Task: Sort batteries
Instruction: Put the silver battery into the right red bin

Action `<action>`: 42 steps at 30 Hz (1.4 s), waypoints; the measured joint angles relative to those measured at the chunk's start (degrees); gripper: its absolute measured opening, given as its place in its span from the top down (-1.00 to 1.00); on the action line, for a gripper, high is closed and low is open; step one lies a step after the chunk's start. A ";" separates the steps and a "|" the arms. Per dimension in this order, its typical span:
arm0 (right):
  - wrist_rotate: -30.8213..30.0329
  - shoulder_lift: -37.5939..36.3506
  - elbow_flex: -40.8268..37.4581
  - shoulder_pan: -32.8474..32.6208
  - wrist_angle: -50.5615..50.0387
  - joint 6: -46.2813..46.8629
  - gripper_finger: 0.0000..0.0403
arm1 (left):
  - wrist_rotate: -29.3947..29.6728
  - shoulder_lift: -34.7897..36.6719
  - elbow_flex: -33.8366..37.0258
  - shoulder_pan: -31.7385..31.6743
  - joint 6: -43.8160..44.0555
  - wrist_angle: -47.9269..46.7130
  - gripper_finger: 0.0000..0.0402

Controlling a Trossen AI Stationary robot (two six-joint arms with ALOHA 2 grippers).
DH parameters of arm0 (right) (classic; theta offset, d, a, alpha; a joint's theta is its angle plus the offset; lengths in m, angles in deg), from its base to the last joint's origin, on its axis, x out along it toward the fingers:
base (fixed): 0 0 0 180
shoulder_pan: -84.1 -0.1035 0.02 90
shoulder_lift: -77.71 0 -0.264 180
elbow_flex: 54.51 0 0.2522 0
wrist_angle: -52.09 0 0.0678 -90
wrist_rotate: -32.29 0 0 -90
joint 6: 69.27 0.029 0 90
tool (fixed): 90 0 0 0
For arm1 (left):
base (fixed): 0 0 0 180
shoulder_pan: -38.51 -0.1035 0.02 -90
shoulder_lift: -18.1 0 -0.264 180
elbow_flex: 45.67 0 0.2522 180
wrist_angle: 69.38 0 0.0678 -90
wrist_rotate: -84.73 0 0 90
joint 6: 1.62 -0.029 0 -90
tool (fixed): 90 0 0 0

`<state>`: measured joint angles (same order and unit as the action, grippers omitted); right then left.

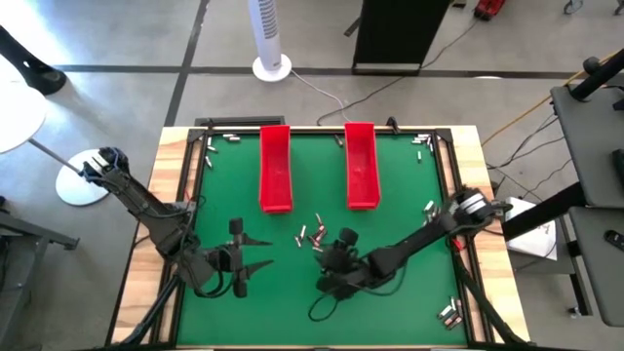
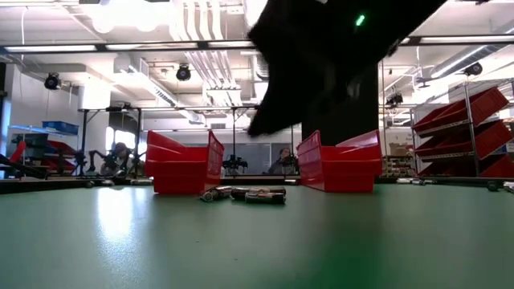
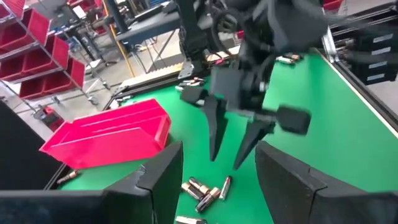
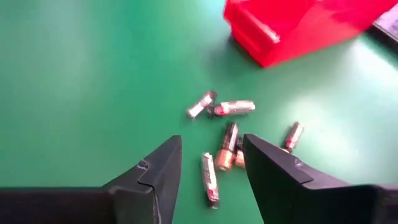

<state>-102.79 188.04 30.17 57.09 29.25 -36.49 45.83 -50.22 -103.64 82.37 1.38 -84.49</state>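
Observation:
A small heap of batteries lies on the green mat just in front of the two red trays; they also show in the low view as batteries. My right gripper hangs open just above this heap, slanting down, with one battery showing between its fingertips and another battery close by. Seen from the left wrist, the right gripper stands clear of the batteries. My left gripper stands open to the left of the heap, pointing toward it, with nothing between its fingers.
More loose batteries lie along the mat's edges: far left, far right, at the right edge and near right. A dark cable loop hangs from my right gripper. The mat has a raised black frame.

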 joint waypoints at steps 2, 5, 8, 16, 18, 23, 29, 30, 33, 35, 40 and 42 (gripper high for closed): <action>1.52 -2.20 -4.64 0.02 5.54 0.25 0.14 | 0.41 0.00 0.02 -0.01 -0.23 -0.02 0.10; 4.34 -3.09 -11.53 0.80 18.16 -0.86 0.10 | 0.69 -0.02 0.02 -0.01 -0.49 0.03 0.10; 5.94 -1.24 -16.44 0.92 31.63 -5.14 0.08 | 1.39 -0.04 0.04 -0.04 -0.59 0.10 0.10; 5.00 6.35 -16.94 2.36 37.06 -7.72 0.15 | 3.45 -0.07 0.11 -0.21 -1.02 -0.22 0.10; 3.88 7.33 -16.27 2.50 37.00 -7.92 0.17 | 3.85 -0.07 0.11 -0.25 -1.02 -0.26 0.10; 1.30 7.53 -16.50 2.67 37.04 -7.65 0.21 | 3.86 -0.07 0.11 -0.25 -0.97 -0.76 0.10; 3.88 8.13 -17.34 2.67 37.53 -5.62 0.29 | 3.91 -0.07 0.11 -0.25 -0.86 -1.27 0.10; 3.77 8.49 -17.34 2.67 37.88 -5.56 0.31 | 3.93 -0.07 0.11 -0.29 -0.85 -1.25 0.10; 3.59 9.35 -17.32 2.65 37.93 -5.58 0.37 | 3.94 -0.07 0.11 -0.40 -0.83 -1.27 0.10; 3.76 10.20 -17.30 2.63 37.96 -5.58 0.42 | 3.95 -0.07 0.11 -0.42 -0.83 -1.29 0.10; 4.29 11.56 -17.27 2.63 37.75 -6.37 0.60 | 3.97 -0.07 0.11 -0.47 -0.80 -1.31 0.10; 4.64 12.06 -17.27 2.63 37.72 -6.41 0.69 | 3.97 -0.07 0.11 -0.47 -0.80 -1.27 0.10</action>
<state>-98.15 200.10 12.89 59.71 66.96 -42.90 49.80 -50.28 -103.53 81.91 0.58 -85.76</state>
